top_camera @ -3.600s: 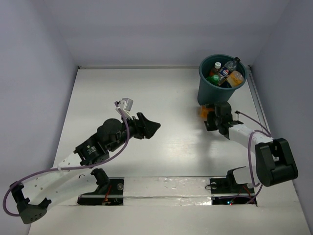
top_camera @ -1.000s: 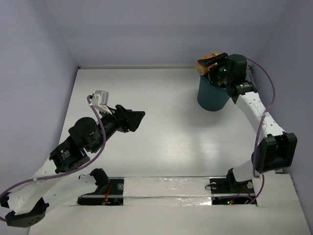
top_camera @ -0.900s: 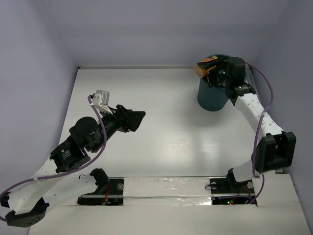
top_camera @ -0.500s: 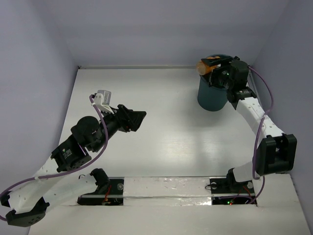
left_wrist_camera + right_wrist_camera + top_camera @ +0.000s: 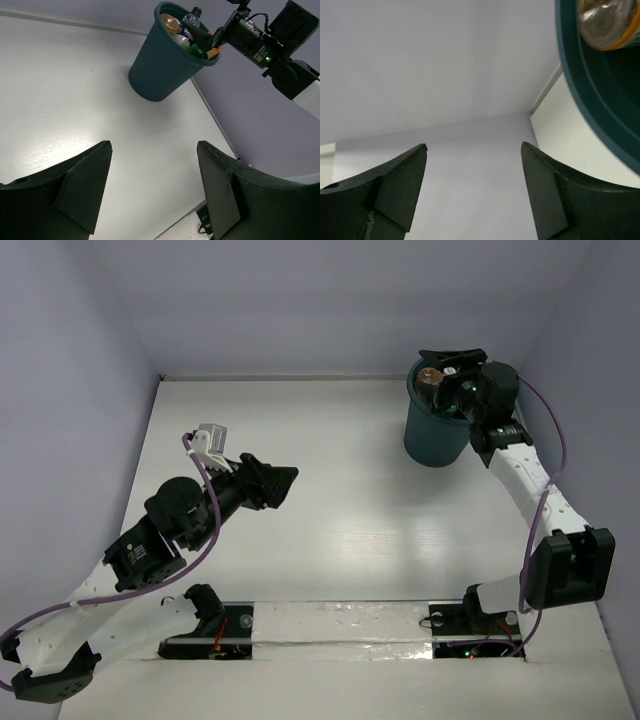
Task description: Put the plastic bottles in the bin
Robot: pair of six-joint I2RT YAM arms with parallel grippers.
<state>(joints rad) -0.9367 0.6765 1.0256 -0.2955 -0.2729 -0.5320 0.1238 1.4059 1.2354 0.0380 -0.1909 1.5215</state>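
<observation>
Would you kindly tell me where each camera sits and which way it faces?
Top external: above and behind the robot, looking down on the table; the left arm and right arm show.
Left wrist: on the left arm, facing across the table to the bin; the open left gripper frames the bottom.
Right wrist: at the bin's rim, facing the wall; open right gripper below, a bottle at top right.
Shared: top and left wrist both show the bin and right gripper.

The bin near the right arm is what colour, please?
The bin is dark teal, and it shows best in the left wrist view.
</observation>
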